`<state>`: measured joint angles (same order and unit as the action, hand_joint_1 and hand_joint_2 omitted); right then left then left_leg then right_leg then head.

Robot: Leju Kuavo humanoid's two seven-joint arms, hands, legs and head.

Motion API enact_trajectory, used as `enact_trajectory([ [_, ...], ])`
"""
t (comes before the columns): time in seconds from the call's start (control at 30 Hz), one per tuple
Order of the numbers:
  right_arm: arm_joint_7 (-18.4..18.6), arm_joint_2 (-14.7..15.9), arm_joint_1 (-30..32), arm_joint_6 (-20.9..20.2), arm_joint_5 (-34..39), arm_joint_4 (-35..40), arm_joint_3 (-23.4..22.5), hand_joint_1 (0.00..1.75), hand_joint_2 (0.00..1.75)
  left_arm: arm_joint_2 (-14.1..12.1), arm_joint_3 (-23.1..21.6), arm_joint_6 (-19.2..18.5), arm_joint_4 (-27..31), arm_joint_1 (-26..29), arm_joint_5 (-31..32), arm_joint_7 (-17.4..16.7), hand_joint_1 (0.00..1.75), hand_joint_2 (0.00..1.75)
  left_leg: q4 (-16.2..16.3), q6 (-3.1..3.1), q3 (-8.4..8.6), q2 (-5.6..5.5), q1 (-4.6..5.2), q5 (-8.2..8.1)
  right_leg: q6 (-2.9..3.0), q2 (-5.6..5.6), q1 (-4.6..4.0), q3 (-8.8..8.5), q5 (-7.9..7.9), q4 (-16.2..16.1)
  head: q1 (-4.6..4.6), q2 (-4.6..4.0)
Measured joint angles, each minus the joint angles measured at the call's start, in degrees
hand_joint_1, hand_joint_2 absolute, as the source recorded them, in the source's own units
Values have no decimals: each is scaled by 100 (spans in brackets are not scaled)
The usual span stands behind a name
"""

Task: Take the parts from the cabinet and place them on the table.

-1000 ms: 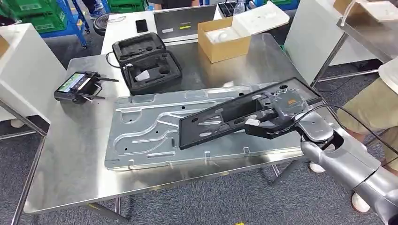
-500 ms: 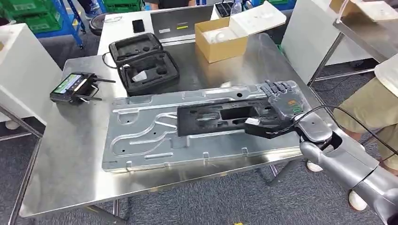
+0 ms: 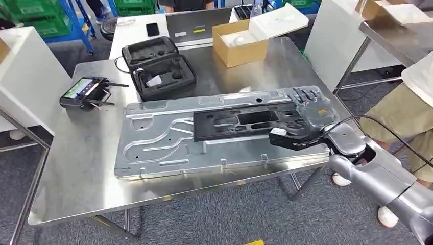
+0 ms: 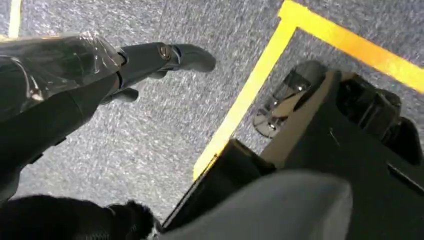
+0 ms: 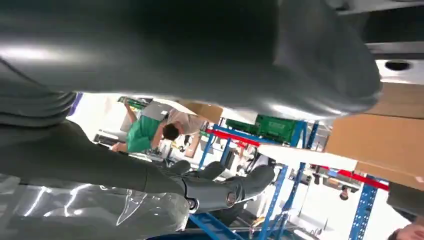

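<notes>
Black part [image 3: 240, 124] dropped from tilted to lying flat on big steel panel [image 3: 168, 143] on worktop [image 3: 76, 173]. My right hand [image 3: 306, 122] now open over its near end, long axis running off to the left, roughly across fingers. Left hand [image 4: 150, 65] hangs down by floor, holding nothing.

No text, brand or number can be read in any view. The small white label with a yellow strip [image 3: 190, 32] on the grey panel at the far table is too blurred to make out, as is the lit screen of the black handheld controller [image 3: 84, 93].
</notes>
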<state>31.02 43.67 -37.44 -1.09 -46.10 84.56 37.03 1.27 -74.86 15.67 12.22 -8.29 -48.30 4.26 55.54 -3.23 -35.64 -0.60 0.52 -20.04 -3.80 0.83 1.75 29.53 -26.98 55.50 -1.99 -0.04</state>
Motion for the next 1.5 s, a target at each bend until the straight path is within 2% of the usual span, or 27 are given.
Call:
enact_trajectory([
  [0.07, 0, -2, 18, 0, 2, 0, 2, 0, 0, 0, -2, 9, 0, 2, 4, 0, 0, 0, -2, 59, -39, -3, -33, 42, 109, -29, 19, 75, 69, -18, -9, -2],
  [0.13, 2, 6, 10, 11, 4, 2, -4, 0, 0, 4, -2, 11, 0, -4, 7, 0, 0, 0, 460, 136, -223, 6, -60, -490, 179, -31, 15, 155, 154, -16, -2, -2],
  [0.2, 2, 6, 13, 11, 6, 2, -7, 0, 0, 4, -2, 11, 0, -17, 7, 0, 0, 0, 1451, 190, -533, 9, -76, -1097, 186, -35, 11, 275, 241, -11, -2, -2],
  [0.23, 4, 6, 14, 11, 7, 2, -7, 0, 0, 4, -2, 13, 0, -27, 9, 0, 0, 0, 1832, 192, -619, 8, -76, -1239, 183, -35, 5, 338, 286, -10, -2, -2],
  [0.3, 9, 9, 26, 11, 9, 2, -7, 0, 0, 4, -4, 13, 0, -30, 11, 0, 0, 0, 1778, 157, -421, 7, -75, -1093, 176, -35, -9, 445, 370, -8, -2, -2],
  [0.37, 9, 24, 25, 11, 9, 2, -22, 0, 0, 4, -11, 13, 0, -15, 31, -11, 0, 0, 822, 60, 225, 4, -51, -756, 161, -29, -36, 528, 446, -8, -2, -2],
  [0.43, 9, 57, 23, 13, 7, 4, -46, 0, 0, 4, -13, 15, 0, 25, 48, -17, 0, 0, -105, -57, 788, 4, -2, -760, 115, -26, -65, 575, 506, -7, -4, -2],
  [0.47, 9, 68, 24, 13, 7, 4, -46, 0, 0, 7, -13, 20, 0, 30, 48, -17, 0, 0, -45, -20, 741, 3, 4, -670, 74, -35, -40, 563, 562, -46, -13, -2],
  [0.57, 11, 94, 28, 11, -2, 7, -50, 0, 0, 7, -15, 20, 0, 35, 61, -15, 0, 0, -127, -99, 668, -3, 19, -551, -62, -36, -51, 592, 699, -114, -11, -2],
  [0.6, 15, 100, 37, 9, -15, 7, -50, 0, 0, 22, -15, 20, 0, 29, 72, -15, 0, 0, -198, -112, 650, 19, -17, -448, -52, -40, -6, 646, 576, -51, -9, -2],
  [0.7, 24, 140, 26, -9, -33, 7, -46, 0, 0, 35, -15, 20, 0, 28, 79, -13, 0, 0, -228, -210, 476, 32, -19, -282, -62, -50, -31, 1032, -381, 1115, -42, -2],
  [0.73, 24, 142, 32, -13, -33, 7, -39, 0, 0, 39, -15, 20, 0, 27, 76, -13, 0, 0, -226, -213, 405, 31, -7, -230, -82, -50, -33, 1134, -560, 1540, -39, -2],
  [0.77, 24, 142, 39, -13, -33, 4, -37, 0, 0, 46, -15, 20, 0, 27, 76, -13, 0, 0, -220, -212, 340, 33, 0, -177, -94, -52, -33, 1146, -553, 1756, -39, -2],
  [0.8, 24, 144, 45, -13, -33, 4, -37, 0, 0, 48, -15, 20, 0, 24, 76, -11, 0, 0, -215, -206, 270, 37, 2, -123, -99, -52, -32, 1028, -416, 1707, -39, -2],
  [0.87, 30, 151, 43, -13, -31, 7, -39, 0, 0, 55, -15, 20, 0, 11, 70, -2, 0, 0, -189, -175, 137, 36, -4, -31, -105, -56, -26, 417, 1, 905, -39, -2],
  [0.9, 39, 151, 43, -13, -20, 7, -42, 0, 0, 57, -15, 20, 0, 3, 70, 2, 0, 0, -154, -151, 86, 34, -5, -1, -109, -59, -18, 22, 62, 363, -42, -2],
  [0.93, 55, 151, 38, -11, -4, 7, -46, 0, 0, 57, -15, 24, 0, -3, 70, 2, 0, 0, -115, -116, 37, 24, 26, 19, -100, -59, -37, -284, -125, -133, -42, -2],
  [0.97, 61, 153, 66, -7, 2, 7, -55, 0, 0, 57, -15, 26, 0, -6, 68, 2, 0, 0, -104, -88, 36, 22, 26, 61, -17, -41, -75, -271, -88, -136, -17, 0],
  [1.07, 74, 157, 107, 9, 35, 4, -55, 0, 0, 55, -15, 33, 0, -11, 68, 4, 0, 0, -92, 8, -26, 3, 32, 179, 108, -56, -73, -176, -24, -122, -33, -2],
  [1.1, 74, 157, 124, 35, 63, 4, -55, 0, 0, 48, -15, 35, 0, -12, 66, 4, 0, 0, -31, 48, -62, -9, -11, 68, 153, -78, -38, -137, 39, -141, -37, -2],
  [1.13, 72, 153, 148, 63, 74, 4, -57, 0, 0, 48, -15, 39, 0, -16, 59, 4, 0, 0, 184, 89, -164, 1, -10, -217, 197, -77, -35, -74, 96, -141, -22, -2],
  [1.2, 68, 151, 228, 127, 114, 2, -61, 0, 0, 48, -15, 39, 0, -39, 61, 4, 0, 0, 1103, 156, -463, 2, -58, -892, 217, -82, -29, 86, 217, -139, -20, -2],
  [1.27, 46, 149, 362, 252, 158, -7, -68, 0, 0, 48, -13, 42, 0, -46, 61, 4, 0, 0, 1824, 186, -604, 4, -85, -1126, 203, -83, -30, 244, 332, -131, -20, -2],
  [1.33, -7, 142, 528, 378, 212, -33, -105, 0, 0, 48, -13, 42, 0, -46, 61, 4, 0, 0, 1605, 176, -304, 4, -87, -846, 175, -85, -29, 386, 437, -129, -20, -2],
  [1.4, -46, 138, 627, 463, 223, -55, -136, 0, 0, 48, -13, 41, 0, -22, 63, 2, 0, 0, 554, 113, 413, 0, -85, -546, 137, -79, -29, 500, 538, -129, -20, -2],
  [1.43, -53, 138, 658, 483, 225, -55, -151, 0, 0, 46, -13, 42, 0, 3, 63, 0, 0, 0, 12, 70, 755, -4, -77, -666, 108, -77, -29, 532, 577, -125, -22, -2],
  [1.5, -112, 133, 719, 582, 280, -68, -201, 0, 0, 48, -13, 44, 0, 26, 63, 0, 0, 0, -144, 23, 796, -28, -18, -657, 33, -77, -31, 550, 668, -160, -33, -2],
])
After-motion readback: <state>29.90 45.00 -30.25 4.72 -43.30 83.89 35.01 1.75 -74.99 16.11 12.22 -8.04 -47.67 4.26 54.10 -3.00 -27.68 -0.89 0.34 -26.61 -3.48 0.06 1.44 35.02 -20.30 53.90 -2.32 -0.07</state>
